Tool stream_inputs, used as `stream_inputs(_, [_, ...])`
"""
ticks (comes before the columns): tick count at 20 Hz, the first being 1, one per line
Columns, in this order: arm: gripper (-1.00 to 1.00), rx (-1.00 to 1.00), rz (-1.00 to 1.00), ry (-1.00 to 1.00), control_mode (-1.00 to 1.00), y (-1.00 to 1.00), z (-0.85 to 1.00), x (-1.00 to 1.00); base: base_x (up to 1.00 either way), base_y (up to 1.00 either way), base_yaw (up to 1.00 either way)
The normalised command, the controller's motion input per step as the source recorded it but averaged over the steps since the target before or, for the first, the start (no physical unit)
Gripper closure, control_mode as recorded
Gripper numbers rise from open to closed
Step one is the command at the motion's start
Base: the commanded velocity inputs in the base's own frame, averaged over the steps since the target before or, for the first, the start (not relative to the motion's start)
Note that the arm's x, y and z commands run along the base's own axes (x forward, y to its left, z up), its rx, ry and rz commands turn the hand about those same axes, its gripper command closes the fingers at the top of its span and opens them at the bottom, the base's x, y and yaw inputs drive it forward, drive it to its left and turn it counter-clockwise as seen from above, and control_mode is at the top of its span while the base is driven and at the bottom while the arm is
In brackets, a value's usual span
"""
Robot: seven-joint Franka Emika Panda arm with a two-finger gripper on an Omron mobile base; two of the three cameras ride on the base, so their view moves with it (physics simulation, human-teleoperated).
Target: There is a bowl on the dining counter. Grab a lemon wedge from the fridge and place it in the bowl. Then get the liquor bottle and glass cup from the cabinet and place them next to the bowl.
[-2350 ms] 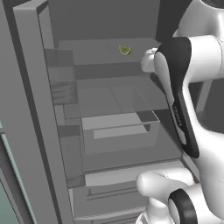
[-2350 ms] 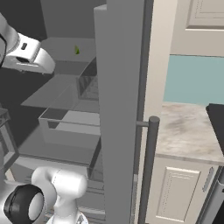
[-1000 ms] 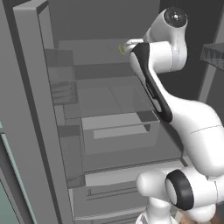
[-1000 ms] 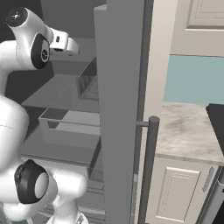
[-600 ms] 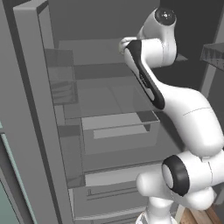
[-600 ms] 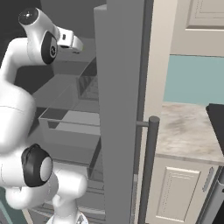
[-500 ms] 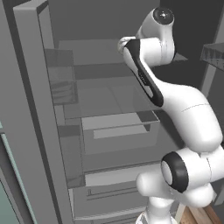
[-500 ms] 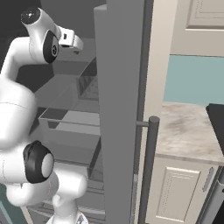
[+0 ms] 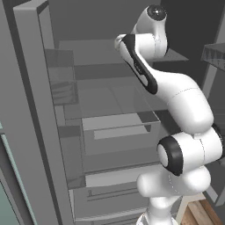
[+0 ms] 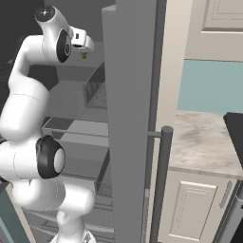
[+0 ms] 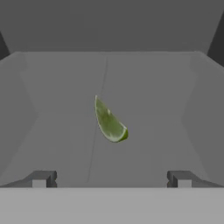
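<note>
The fridge (image 9: 26, 110) stands open, its steel door (image 10: 130, 118) swung out on the right. A greenish lemon wedge (image 11: 110, 122) lies on the upper shelf (image 11: 61, 131), seen as a small green speck (image 10: 84, 56) just under my hand (image 10: 79, 40). My gripper (image 11: 111, 179) is open, with one fingertip (image 11: 41, 179) to each side and short of the wedge, and nothing between them. From the left base my forearm (image 9: 140, 70) hides the wedge. The bowl, liquor bottle and glass cup are out of view.
Glass shelves and a clear drawer (image 9: 118, 132) sit below my arm inside the fridge. Door bins (image 9: 61, 88) line the left door. The long door handle (image 10: 161, 180) stands by a beige counter (image 10: 204, 147) over cream cabinets (image 10: 194, 209).
My arm has swung up and further into the fridge until the hand sits at the upper shelf facing the wedge. The jaws have stayed open.
</note>
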Motion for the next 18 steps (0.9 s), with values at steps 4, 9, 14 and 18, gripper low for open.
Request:
stream_inputs(4, [-1.0,0.0,0.03,0.02,-1.0,0.0,-0.07,0.36,0.0,0.0,0.0])
stream_inputs(9, [-1.0,0.0,0.03,0.03,-1.0,0.05,-0.12,0.27,0.0,0.0,0.0])
stream_inputs(14, [-1.0,0.0,0.03,0.01,-1.0,0.04,-0.13,0.31,0.0,0.0,0.0])
stream_inputs(18, [-1.0,0.0,0.03,0.0,-1.0,0.01,-0.08,0.37,0.0,0.0,0.0])
